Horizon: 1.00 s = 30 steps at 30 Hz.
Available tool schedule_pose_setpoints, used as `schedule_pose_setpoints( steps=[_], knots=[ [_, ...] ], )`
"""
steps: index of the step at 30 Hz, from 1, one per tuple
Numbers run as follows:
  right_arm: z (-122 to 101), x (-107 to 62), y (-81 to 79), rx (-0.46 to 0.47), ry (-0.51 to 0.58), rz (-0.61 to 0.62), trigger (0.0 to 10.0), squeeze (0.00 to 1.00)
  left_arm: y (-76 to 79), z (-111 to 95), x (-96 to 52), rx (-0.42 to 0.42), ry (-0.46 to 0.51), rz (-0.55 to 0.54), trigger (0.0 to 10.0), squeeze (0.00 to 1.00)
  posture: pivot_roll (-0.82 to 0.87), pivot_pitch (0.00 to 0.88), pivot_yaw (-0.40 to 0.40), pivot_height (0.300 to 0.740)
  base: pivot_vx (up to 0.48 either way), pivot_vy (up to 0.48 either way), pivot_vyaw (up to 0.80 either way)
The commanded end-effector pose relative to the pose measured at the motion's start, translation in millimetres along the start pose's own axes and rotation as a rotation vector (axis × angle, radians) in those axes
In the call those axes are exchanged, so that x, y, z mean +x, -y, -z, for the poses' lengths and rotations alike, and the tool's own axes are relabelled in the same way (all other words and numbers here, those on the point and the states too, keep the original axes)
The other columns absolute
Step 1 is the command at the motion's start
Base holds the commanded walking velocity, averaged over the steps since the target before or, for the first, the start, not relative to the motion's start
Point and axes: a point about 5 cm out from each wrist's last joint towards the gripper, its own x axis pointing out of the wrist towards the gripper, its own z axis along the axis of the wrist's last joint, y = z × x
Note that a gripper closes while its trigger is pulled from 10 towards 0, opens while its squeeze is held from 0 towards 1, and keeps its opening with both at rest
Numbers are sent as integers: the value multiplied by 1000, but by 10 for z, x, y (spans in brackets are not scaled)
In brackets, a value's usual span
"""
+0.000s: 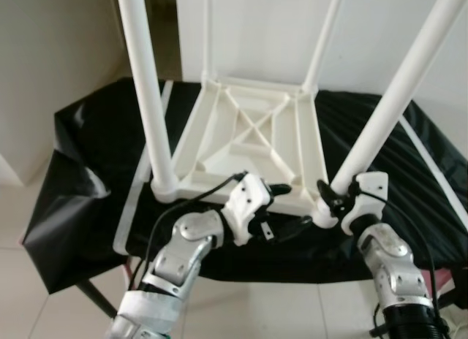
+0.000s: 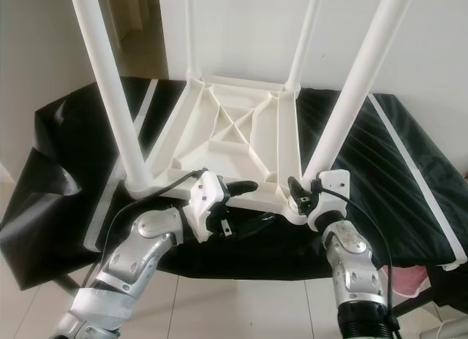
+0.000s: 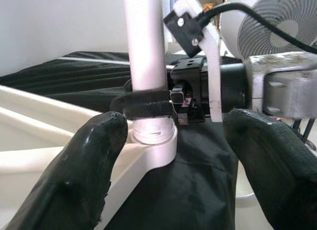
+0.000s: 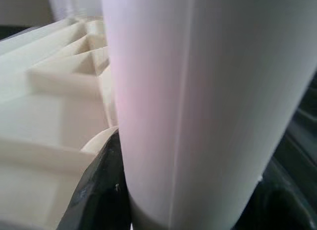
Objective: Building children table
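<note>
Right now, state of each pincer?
Left pincer: open, holding nothing, at the tabletop's near edge.
Right pincer: shut on the near right leg at its base.

White plastic tabletop with four white legs; black sheet with white stripes; silver arms, black gripper fingers; pale floor tiles.

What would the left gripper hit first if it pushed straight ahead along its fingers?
Probably the right gripper, clamped round the white plastic table leg at its corner socket. The left gripper is open and aimed at that corner; how far off it sits is unclear.
</note>
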Motion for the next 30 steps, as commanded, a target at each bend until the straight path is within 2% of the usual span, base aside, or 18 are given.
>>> schedule_pose_setpoints(
  steps=[1, 6, 10, 14, 16, 22, 23, 29, 30],
  knots=[
    [192, -102, 118, 15, -103, 124, 10000, 0, -2, 56, -11, 2, -23, -29, 10000, 0, -79, 0, -40, 740, 0, 0, 0],
    [188, -141, 10, 76, -98, 289, 10000, 0, -37, 63, 1, 30, -32, -52, 10000, 0, -80, 0, -31, 740, 0, 0, 0],
    [184, -147, -32, 92, -99, 328, 10000, 0, -59, 62, 2, 48, -35, -65, 10000, 0, -80, 0, -31, 740, 0, 0, 0],
    [188, -162, -120, 130, -105, 453, 10000, 0, -144, 43, 14, 76, -36, -116, 10000, 0, -73, 0, -28, 740, 0, 0, 0],
    [177, -149, -208, 148, -100, 448, 10000, 0, -195, 35, 16, 93, -41, -150, 10000, 0, -73, 0, -23, 740, 0, 0, 0],
    [124, -157, -202, 136, -76, 436, 10000, 0, -269, 118, -1, 129, -120, -176, 10000, 0, -72, 1, -20, 740, 0, 0, 0],
    [102, -167, -188, 133, -58, 425, 10000, 1000, -316, 143, -12, 138, -144, -200, 10000, 0, -72, 5, -18, 740, 0, 0, 0],
    [66, -198, -179, 108, -32, 386, 10000, 1000, -409, 161, -38, 159, -172, -233, 10000, 0, -70, 8, -17, 740, 0, 0, 0],
    [67, -214, -179, 104, -32, 377, 10000, 59, -435, 173, -48, 169, -181, -241, 10000, 0, -69, 9, -17, 740, 0, 0, 0]
  ],
)
